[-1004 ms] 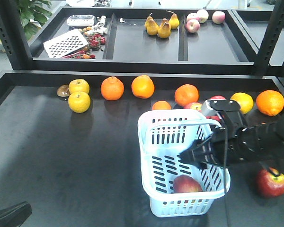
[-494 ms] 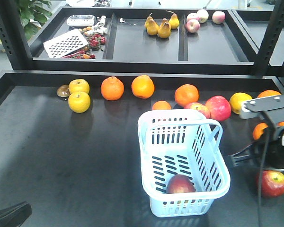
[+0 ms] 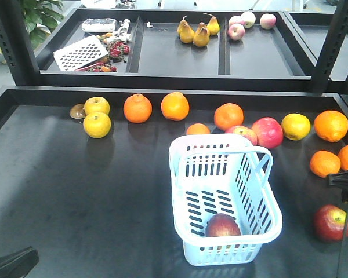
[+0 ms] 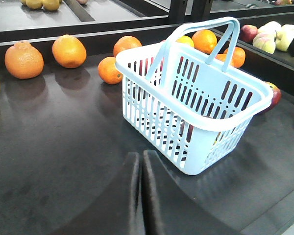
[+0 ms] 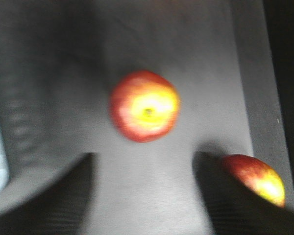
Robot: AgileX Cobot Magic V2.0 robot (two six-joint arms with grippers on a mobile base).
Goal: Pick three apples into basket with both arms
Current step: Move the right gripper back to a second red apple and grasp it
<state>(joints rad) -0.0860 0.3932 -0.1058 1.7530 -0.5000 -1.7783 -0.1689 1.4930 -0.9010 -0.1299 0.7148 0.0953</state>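
**One apple in the basket, others out on the table**

From the front view I have the basket [image 3: 188, 174] standing right of centre on the dark table, handles up. One apple [image 3: 223, 225] lies inside, against the near wall. Another apple [image 3: 332, 223] sits on the table to the right of the basket, well apart from it. Only a sliver of the right arm [image 3: 343, 180] shows, at the frame's right edge, just above that apple.

The right wrist view is blurred. The right gripper [image 5: 144, 157] is spread wide with nothing between its fingers [image 5: 59, 200]. Ahead of the gap lies a red apple with a yellow patch [image 5: 144, 105], touching neither finger. A further apple [image 5: 257, 178] lies at lower right, just beside one finger and partly hidden by it. I cannot tell which of these two is the one in the front view.

The left gripper [image 4: 141, 161] is closed on itself, fingers pressed together and empty. It is low over the table, short of the basket's near corner, with oranges [image 4: 23, 59] along the back.
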